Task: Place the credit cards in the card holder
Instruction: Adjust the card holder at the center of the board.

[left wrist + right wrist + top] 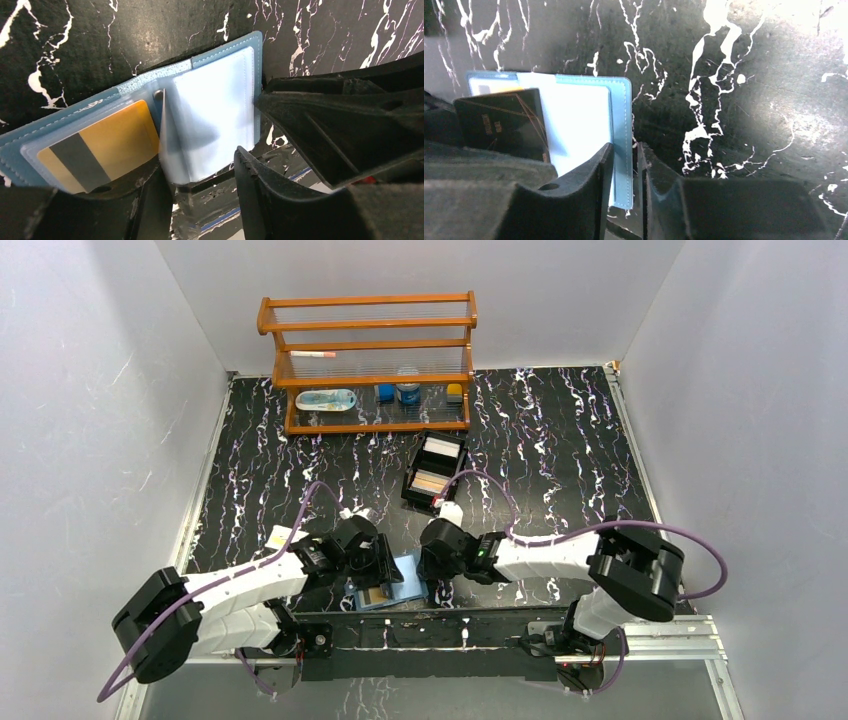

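Holder: your small blue stitched card holder (pixel 225 52) lies open at marbled black table's (pixel 560 440) near edge, btwn both grippers.
Card: yellow credit card w/ grey stripe (pixel 110 135) sits in left slot.
L gripper (pixel 200 170): jaws apart, clear plastic sleeve (pixel 210 115) btwn them, unclamped.
R gripper (pixel 624 165): jaws nearly together, closing on holder's right edge.
Stacks: tan & white card stacks (pixel 430 482) in black two-compartment box (pixel 418 496), mid-table.

Card holder (pixel 210 100) — light blue cover, pale stitching, cloudy clear sleeves.
Credit card (pixel 105 145), left sleeve: yellow, crossed by a grey stripe.
Table (pixel 560 440): black, veined in white and faint purple.
Far rack (pixel 370 345): orange-brown wood.
Box (pixel 409 485): black.
Card stacks (pixel 430 482) — tan and white.
Cables (pixel 640 530): purple.
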Motion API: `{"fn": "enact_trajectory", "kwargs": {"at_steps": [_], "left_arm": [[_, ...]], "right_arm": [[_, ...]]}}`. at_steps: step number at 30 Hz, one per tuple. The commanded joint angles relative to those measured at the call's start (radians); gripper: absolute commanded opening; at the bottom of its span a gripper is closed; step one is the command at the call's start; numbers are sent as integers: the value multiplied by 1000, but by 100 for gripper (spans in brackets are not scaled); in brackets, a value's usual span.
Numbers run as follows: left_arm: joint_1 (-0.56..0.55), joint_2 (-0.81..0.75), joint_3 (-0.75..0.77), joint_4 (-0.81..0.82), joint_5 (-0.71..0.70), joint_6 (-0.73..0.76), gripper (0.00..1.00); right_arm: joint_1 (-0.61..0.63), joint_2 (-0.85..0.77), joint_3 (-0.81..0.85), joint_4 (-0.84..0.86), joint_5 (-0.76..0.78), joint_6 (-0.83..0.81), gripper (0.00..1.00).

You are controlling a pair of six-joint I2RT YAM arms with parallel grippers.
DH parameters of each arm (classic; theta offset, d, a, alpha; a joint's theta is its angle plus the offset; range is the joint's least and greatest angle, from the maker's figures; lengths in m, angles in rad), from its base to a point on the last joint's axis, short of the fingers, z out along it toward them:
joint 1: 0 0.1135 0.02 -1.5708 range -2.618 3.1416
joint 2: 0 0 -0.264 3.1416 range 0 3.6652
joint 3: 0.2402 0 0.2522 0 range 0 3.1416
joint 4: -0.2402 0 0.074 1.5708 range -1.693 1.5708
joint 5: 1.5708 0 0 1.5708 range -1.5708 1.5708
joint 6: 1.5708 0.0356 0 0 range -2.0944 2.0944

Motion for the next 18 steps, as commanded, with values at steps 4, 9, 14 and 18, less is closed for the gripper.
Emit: {"fn": "enact_trajectory", "kwargs": {"at_steps": [4,9,14,18], "left_arm": [[-2,-61,44,-157,-28,18,45],[1,-129,69,-273,-80,42,46],[2,-127,17,-180,-45,46,22],[2,-106,-4,-75,-25,66,3]], "right_arm": [[6,111,4,-54,43,13,31],[10,125,-14,-35,49,19,28],[10,-96,-78,42,26,29,32],[10,-203,-100,51,35,50,33]]}}
